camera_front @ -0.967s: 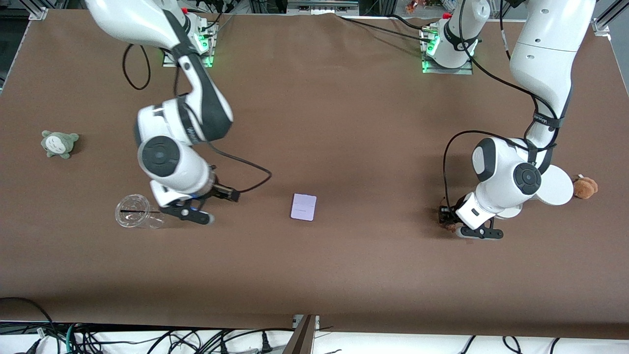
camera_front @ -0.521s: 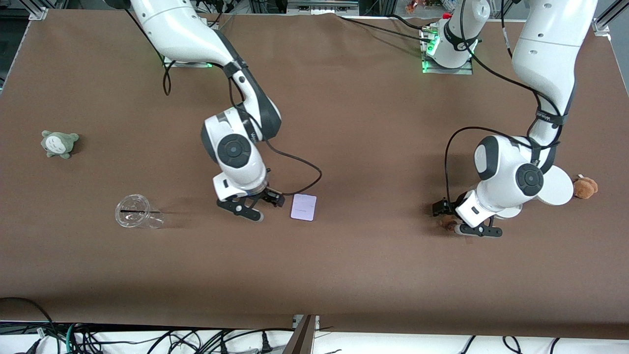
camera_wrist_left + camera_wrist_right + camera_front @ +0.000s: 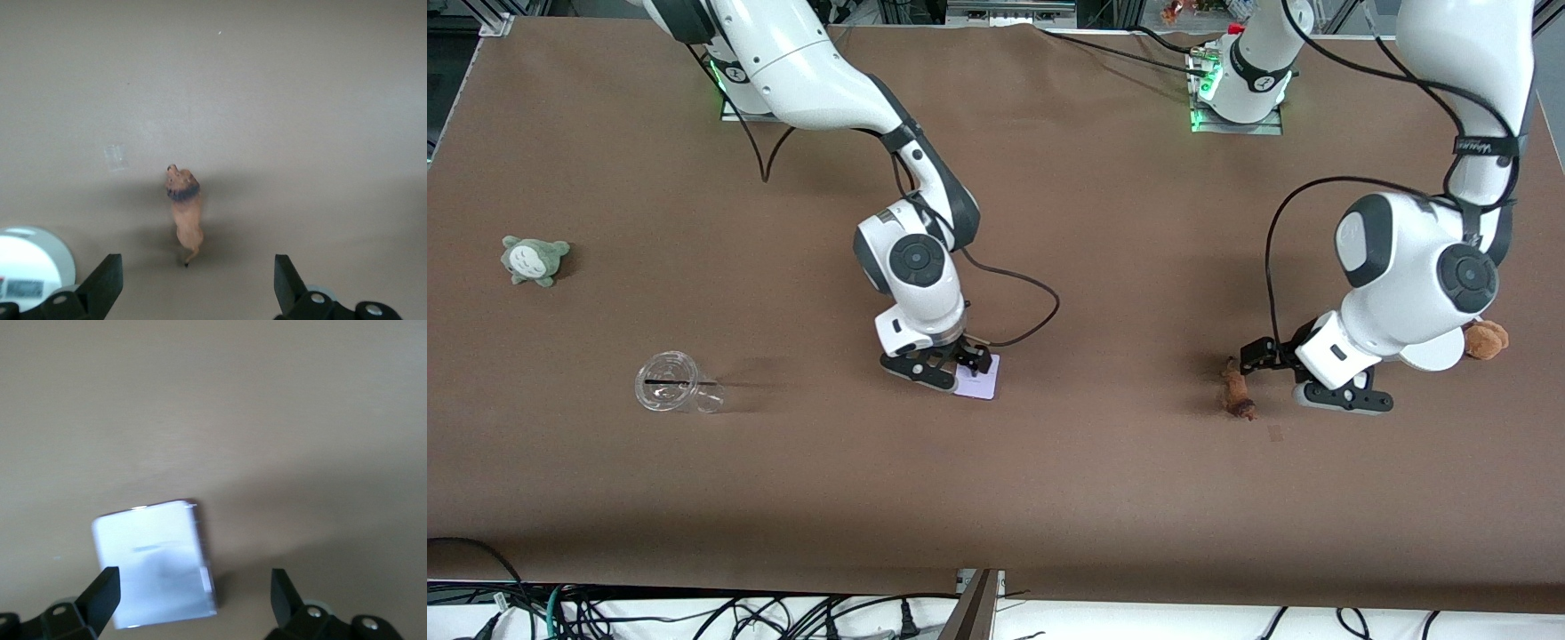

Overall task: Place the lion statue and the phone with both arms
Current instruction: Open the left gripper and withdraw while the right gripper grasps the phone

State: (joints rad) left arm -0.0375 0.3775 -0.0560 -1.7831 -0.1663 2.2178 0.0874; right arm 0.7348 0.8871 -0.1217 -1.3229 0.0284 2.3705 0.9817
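- Front view — the right gripper [image 3: 940, 369] now hangs low over the phone [image 3: 980, 383], which lies flat on the table [image 3: 1049, 498] about midway between the two arms' ends. A second ago this gripper was beside the clear cup [image 3: 669, 383] toward the right arm's end; it has since swept across to the phone. The left gripper [image 3: 1303, 378] has drawn back and up from the lion statue [image 3: 1237, 393], which now lies uncovered on the table toward the left arm's end, just beside that gripper. A white disc stand [image 3: 1436, 353] and a brown plush toy [image 3: 1485, 339] sit partly hidden by the left arm; a green plush toy [image 3: 535, 258] rests well apart on the right arm's side of the table.
- Left wrist view — the left gripper [image 3: 198, 293] has its fingers [image 3: 103, 283] spread wide with nothing between them; the lion statue [image 3: 185, 210] lies on bare table in line with the gap, untouched. The disc stand [image 3: 30, 263] shows at the frame's edge.
- Right wrist view — the right gripper [image 3: 193, 603] also has its fingers [image 3: 101, 593] spread wide, and the phone [image 3: 155, 561] lies flat in line with the gap, not yet gripped.
- Reading — the statue seems set down and released, while the right arm appears ready to descend on the phone; a thin flat slab will likely be awkward to pinch off the table.
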